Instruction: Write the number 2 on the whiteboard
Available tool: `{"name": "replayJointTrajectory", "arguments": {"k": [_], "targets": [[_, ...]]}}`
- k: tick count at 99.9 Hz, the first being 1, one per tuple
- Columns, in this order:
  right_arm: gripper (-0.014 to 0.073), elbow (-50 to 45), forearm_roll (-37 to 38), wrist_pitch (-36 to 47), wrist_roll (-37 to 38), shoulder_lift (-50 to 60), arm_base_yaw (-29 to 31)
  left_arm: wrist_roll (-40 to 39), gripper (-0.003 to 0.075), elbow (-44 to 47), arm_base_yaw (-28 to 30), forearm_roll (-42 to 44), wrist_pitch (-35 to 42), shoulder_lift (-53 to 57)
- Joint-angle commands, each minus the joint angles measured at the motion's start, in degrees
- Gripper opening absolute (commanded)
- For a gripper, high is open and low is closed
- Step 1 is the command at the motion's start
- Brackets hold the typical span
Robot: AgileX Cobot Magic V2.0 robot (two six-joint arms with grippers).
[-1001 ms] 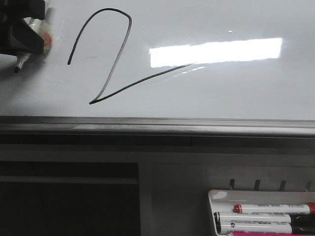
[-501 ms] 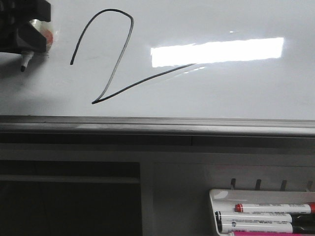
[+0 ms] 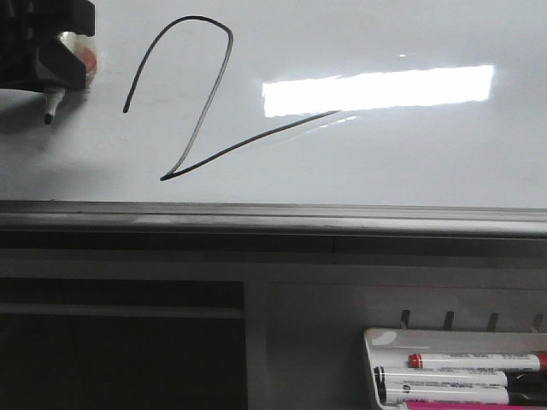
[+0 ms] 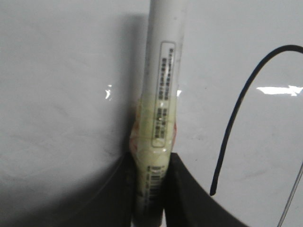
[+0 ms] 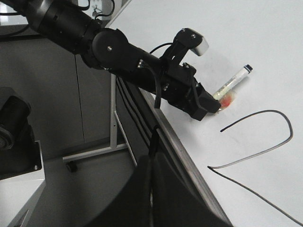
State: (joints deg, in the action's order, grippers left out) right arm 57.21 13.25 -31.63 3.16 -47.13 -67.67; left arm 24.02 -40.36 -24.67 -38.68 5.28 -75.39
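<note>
The whiteboard [image 3: 385, 162] fills the upper half of the front view, with a grey metal rail [image 3: 273, 219] along its bottom edge and a bright rectangular glare [image 3: 376, 88] right of centre. The number 2 [image 3: 198, 94] is drawn in thin black line on the left part of the board: a tall rounded arch, a sharp lower corner near the rail, and a long slanted tail that runs up to the right into the glare. The left gripper [image 3: 60, 73] is at the upper left corner of the front view, just left of the start of the arch. Its jaws are pinching a white marker [image 4: 158, 118]; the left wrist view shows the black fingers [image 4: 189, 198] pressed against both sides of the taped barrel. The marker tip [image 3: 49, 118] points down and sits apart from the drawn line; whether it touches the board cannot be told. The right wrist view shows the left arm [image 5: 118, 52] reaching across to the board, with the marker projecting beyond it. The right gripper [image 5: 151, 198] appears only as dark fingers at the bottom of its own view, and whether its jaws are spread or pressed together cannot be told. Below the board at lower right, a white tray [image 3: 369, 342] holds several markers [image 3: 470, 362].
</note>
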Motion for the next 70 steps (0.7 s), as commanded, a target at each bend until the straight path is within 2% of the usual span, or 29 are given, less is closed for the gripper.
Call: {"name": "replayJointTrajectory", "arguments": {"k": [1,58,63,70], "targets": [[-0.0068,1.2,1.2,4.6,0.1,-0.5,0.3,-0.5,-0.002,-1.5,0.1,-0.3,3.0,-1.0],[-0.0068,1.2,1.2,6.0,0.1,-2.5,0.3,-0.5,-0.0017,-1.5,0.1,-1.5,4.2,-1.5],[-0.0068,1.2,1.2,6.0,0.1,-2.5,0.3,-0.5,0.0006,-1.5,0.1,-1.5,4.1,-1.5],[-0.0068,1.2,1.2,6.0,0.1,-2.5,0.3,-0.5,0.0079,-1.5,0.1,-1.5,4.1,-1.5]]}}
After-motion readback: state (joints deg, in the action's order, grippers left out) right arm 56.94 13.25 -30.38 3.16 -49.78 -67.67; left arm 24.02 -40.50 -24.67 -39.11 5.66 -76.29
